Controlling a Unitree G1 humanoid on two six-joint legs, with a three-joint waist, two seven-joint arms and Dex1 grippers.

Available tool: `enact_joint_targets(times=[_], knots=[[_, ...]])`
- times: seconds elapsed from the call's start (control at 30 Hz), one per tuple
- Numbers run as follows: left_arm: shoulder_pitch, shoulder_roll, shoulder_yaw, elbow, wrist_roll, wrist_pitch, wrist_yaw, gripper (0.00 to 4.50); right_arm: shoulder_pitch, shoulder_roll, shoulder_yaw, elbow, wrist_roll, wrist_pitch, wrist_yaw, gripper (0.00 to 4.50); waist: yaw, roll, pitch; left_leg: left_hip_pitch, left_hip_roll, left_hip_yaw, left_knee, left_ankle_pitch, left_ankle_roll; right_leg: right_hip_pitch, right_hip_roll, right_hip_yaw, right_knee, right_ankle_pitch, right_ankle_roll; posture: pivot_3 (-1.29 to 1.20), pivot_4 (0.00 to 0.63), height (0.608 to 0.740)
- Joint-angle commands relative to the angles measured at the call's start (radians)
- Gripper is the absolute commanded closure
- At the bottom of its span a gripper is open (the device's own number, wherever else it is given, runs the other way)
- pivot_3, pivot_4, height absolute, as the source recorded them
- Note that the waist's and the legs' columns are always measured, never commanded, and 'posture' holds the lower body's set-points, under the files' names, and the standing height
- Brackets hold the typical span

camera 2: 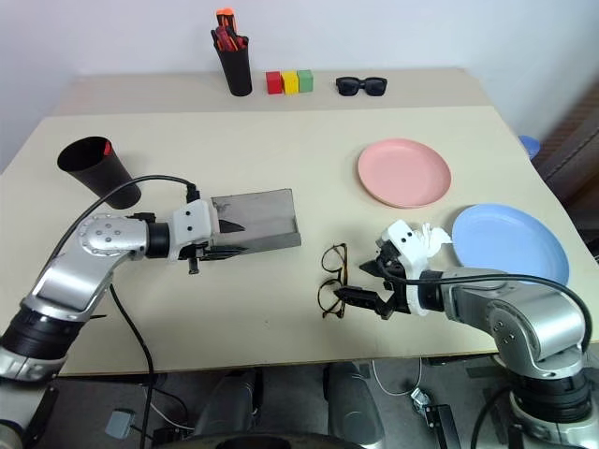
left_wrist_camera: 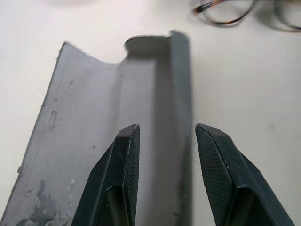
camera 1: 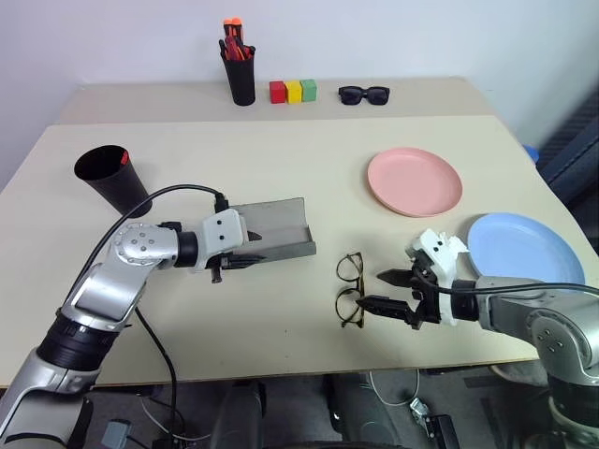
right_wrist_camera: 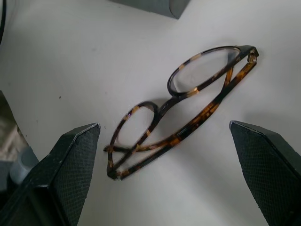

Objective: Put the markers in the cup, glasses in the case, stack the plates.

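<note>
The grey case [camera 1: 276, 229] lies open at mid-table. My left gripper [camera 1: 245, 263] is at its near left end, open, its fingers [left_wrist_camera: 124, 155] astride the case's raised wall [left_wrist_camera: 178, 94] without pinching it. The glasses [camera 1: 350, 290] lie folded on the table to the right of the case. My right gripper [camera 1: 372, 288] is just beside them, jaws wide open, with the glasses [right_wrist_camera: 202, 73] lying ahead of its fingers. The black cup [camera 1: 112, 178] stands at the left with a red marker end [camera 1: 124, 159] at its rim. The pink plate [camera 1: 415, 181] and blue plate [camera 1: 524, 248] lie apart at the right.
At the table's back stand a black pen pot [camera 1: 241, 70] with red-orange pens, three coloured blocks [camera 1: 293, 91] and black sunglasses [camera 1: 363, 94]. The table's front edge runs just below both grippers.
</note>
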Motion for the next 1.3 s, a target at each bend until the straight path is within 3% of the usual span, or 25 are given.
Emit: enact_joint_targets(times=[0.03,0.27,0.37,0.57,0.63,0.8,0.93,1.03,1.13,1.3], knots=[[0.049,0.044,0.064,-0.089,-0.028,-0.008,-0.013,2.65,-0.034,0.063,-0.055,-0.007,0.041,0.079,-0.073,0.0,0.001,0.0,0.0,0.0,0.0,0.0,0.0,0.0,0.0,0.0,0.0,0.0,0.0,0.0,0.0,0.0,0.15,0.74],[0.153,0.073,0.129,-0.101,-0.027,-0.024,0.026,2.65,-0.068,0.15,-0.078,0.036,0.029,0.168,-0.168,0.0,0.002,0.001,0.0,0.0,0.0,0.0,0.0,0.0,0.0,0.0,0.0,0.0,0.0,0.0,-0.001,0.0,0.15,0.74],[0.2,0.073,0.165,-0.121,-0.046,-0.013,0.035,2.57,-0.076,0.159,-0.078,0.045,0.029,0.181,-0.181,0.83,0.001,0.001,0.0,0.0,0.0,0.0,0.0,0.0,0.0,0.0,-0.001,0.0,0.0,0.0,-0.001,0.0,0.15,0.74],[0.3,0.08,0.205,-0.172,-0.044,-0.008,0.054,2.57,-0.095,0.177,-0.099,0.059,0.031,0.22,-0.198,3.81,0.0,0.001,0.0,0.0,0.0,0.0,-0.001,0.0,0.0,0.0,0.0,0.0,0.0,0.0,-0.001,0.0,0.15,0.74],[0.315,0.079,0.215,-0.181,-0.045,0.002,0.067,2.57,-0.095,0.169,-0.094,0.055,0.032,0.222,-0.195,4.4,0.002,0.001,0.0,0.0,0.0,0.001,-0.001,0.0,0.0,0.0,0.0,0.0,-0.001,0.0,-0.001,0.0,0.15,0.74],[0.357,0.066,0.255,-0.181,-0.041,0.013,0.115,2.57,-0.115,0.104,-0.047,0.017,0.035,0.17,-0.162,4.4,0.001,0.001,0.0,0.0,0.0,0.001,0.0,0.0,0.0,0.0,-0.001,0.001,-0.001,-0.001,-0.001,0.0,0.15,0.74],[0.416,0.045,0.353,-0.146,-0.065,0.008,0.152,2.57,-0.18,-0.128,0.156,-0.078,-0.062,-0.119,0.003,4.4,-0.002,0.003,0.001,0.0,0.0,0.002,-0.001,0.0,0.0,-0.001,-0.001,0.001,-0.001,-0.001,-0.001,0.0,0.15,0.74],[0.457,0.017,0.425,-0.125,-0.1,0.0,0.167,2.57,-0.339,-0.174,0.276,-0.028,-0.152,-0.335,0.106,4.4,-0.024,0.003,0.001,0.001,0.001,0.004,-0.001,0.0,0.0,-0.002,-0.001,0.001,-0.001,-0.001,-0.002,0.0,0.15,0.74],[0.464,-0.014,0.463,-0.091,-0.132,-0.006,0.178,2.57,-0.486,-0.104,0.387,0.098,-0.243,-0.496,0.15,4.4,-0.026,0.002,0.0,0.002,0.001,0.003,-0.001,0.0,0.0,-0.001,0.0,0.001,-0.001,-0.001,-0.002,0.0,0.15,0.74],[0.501,-0.03,0.499,-0.057,-0.138,-0.036,0.18,2.57,-0.68,0.118,0.596,0.43,-0.431,-0.783,0.231,4.4,-0.025,0.002,0.0,0.001,0.001,0.004,-0.001,0.0,0.0,-0.002,-0.001,0.001,-0.001,0.0,-0.003,0.0,0.15,0.74]])
